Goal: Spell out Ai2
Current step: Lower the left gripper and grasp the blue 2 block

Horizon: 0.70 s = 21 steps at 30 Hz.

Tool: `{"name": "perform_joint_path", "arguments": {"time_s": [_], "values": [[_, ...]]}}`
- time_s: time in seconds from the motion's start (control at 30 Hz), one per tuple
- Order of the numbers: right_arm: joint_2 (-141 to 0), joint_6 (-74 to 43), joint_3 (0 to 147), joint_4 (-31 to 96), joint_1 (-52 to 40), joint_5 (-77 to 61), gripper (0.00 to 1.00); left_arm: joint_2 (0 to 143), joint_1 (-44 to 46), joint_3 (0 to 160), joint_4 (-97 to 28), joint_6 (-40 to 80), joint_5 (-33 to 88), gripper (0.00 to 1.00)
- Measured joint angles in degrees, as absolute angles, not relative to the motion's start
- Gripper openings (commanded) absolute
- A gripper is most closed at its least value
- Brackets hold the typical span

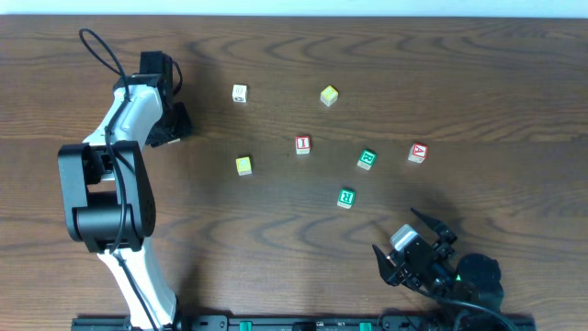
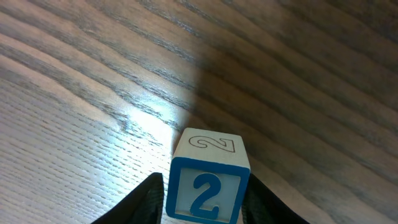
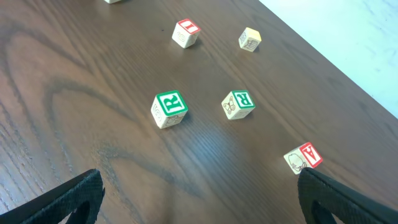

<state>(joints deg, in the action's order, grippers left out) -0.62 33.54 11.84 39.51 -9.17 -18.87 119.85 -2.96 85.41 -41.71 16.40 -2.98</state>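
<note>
**Left gripper (image 2: 205,186) astride the 2 cube (image 2: 208,190), far-left part of the tabletop (image 1: 276,267)**
Its fingers hugged both side faces, but whether they truly clamped it could not be told. A centred, firm squeeze before lifting seemed wise. The cube was white with a blue-framed blue 2. The I cube (image 1: 303,144) sat mid-tabletop and the A cube (image 1: 417,153) towards the right edge. The right gripper (image 1: 404,236) gaped empty by the near edge.
</note>
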Motion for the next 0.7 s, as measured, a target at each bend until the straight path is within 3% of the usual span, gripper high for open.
{"name": "perform_joint_path", "arguments": {"time_s": [0.2,0.53,0.7], "values": [[-0.6,33.5,11.8,39.5,-9.2,-18.9,0.99,119.9,-3.0,85.4,-41.7,15.1,-3.0,0.29],[-0.6,33.5,11.8,39.5,-9.2,-18.9,0.99,119.9,-3.0,85.4,-41.7,14.2,-3.0,0.24],[-0.6,33.5,11.8,39.1,-9.2,-18.9,0.99,119.9,-2.5,87.0,-46.3,14.0,-3.0,0.11]]}}
